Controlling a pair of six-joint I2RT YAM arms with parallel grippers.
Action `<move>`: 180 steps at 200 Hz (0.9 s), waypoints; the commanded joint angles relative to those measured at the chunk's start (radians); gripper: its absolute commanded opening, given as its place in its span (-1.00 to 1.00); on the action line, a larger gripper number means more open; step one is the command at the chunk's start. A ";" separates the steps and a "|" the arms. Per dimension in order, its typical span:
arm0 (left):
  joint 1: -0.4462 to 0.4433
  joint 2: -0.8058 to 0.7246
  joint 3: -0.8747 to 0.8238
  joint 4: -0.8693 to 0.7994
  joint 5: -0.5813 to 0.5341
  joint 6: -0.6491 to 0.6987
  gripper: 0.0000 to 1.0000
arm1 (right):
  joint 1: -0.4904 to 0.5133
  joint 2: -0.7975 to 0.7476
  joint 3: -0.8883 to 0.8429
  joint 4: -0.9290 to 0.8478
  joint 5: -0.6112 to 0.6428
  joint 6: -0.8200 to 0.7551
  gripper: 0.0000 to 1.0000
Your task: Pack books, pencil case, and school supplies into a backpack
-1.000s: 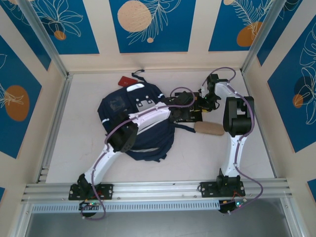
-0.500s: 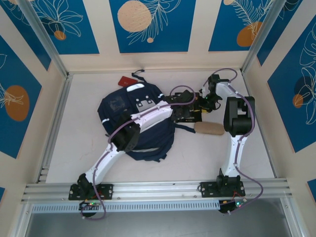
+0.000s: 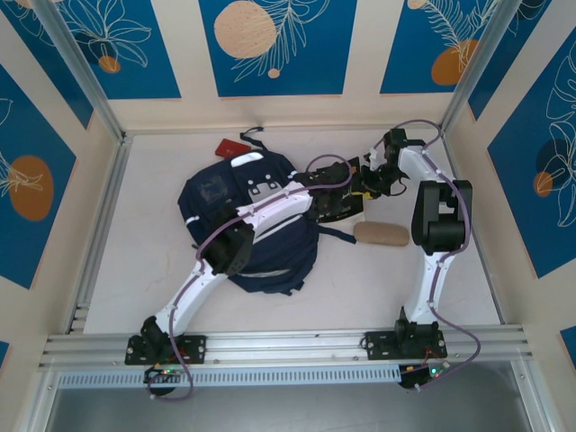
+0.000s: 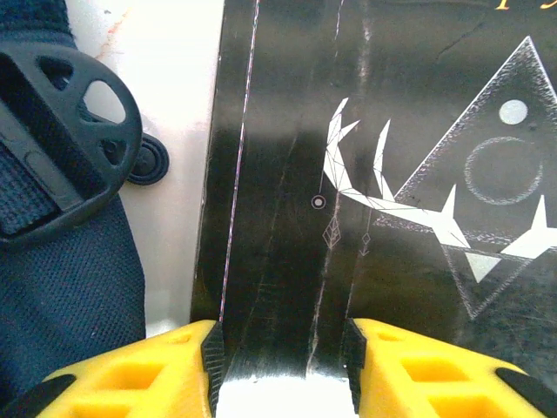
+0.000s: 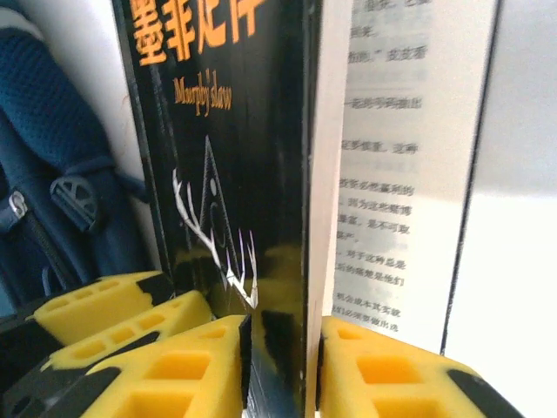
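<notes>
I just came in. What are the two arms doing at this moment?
Both arms work on the black book, which lies right of the backpack. The right end effector pinches its lifted cover, so printed pages show. The left end effector stands over the book, jaws apart. A tan pencil case lies nearby, not yet packed.

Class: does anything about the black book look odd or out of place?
Yes. The black book gapes open: the right gripper seemingly has only its front cover between its fingers, and the printed pages splay apart beside it.
</notes>
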 commanded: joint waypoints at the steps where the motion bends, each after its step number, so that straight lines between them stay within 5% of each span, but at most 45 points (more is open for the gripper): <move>1: 0.005 0.058 0.012 -0.004 0.056 -0.020 -0.17 | 0.019 -0.016 0.020 -0.056 -0.016 0.028 -0.63; 31: 0.012 0.019 0.012 0.004 0.068 0.031 -0.15 | 0.014 -0.043 0.039 -0.066 0.042 0.033 -0.92; 78: 0.055 -0.171 -0.005 -0.013 0.107 0.185 0.24 | 0.001 -0.132 0.123 -0.096 -0.002 0.022 -0.98; 142: 0.206 -0.548 -0.355 0.160 0.303 0.331 0.86 | 0.014 -0.301 0.081 -0.023 -0.321 0.014 -1.00; 180: 0.302 -0.700 -0.560 0.287 0.480 0.322 0.95 | 0.075 -0.383 -0.001 0.066 -0.521 0.030 -1.00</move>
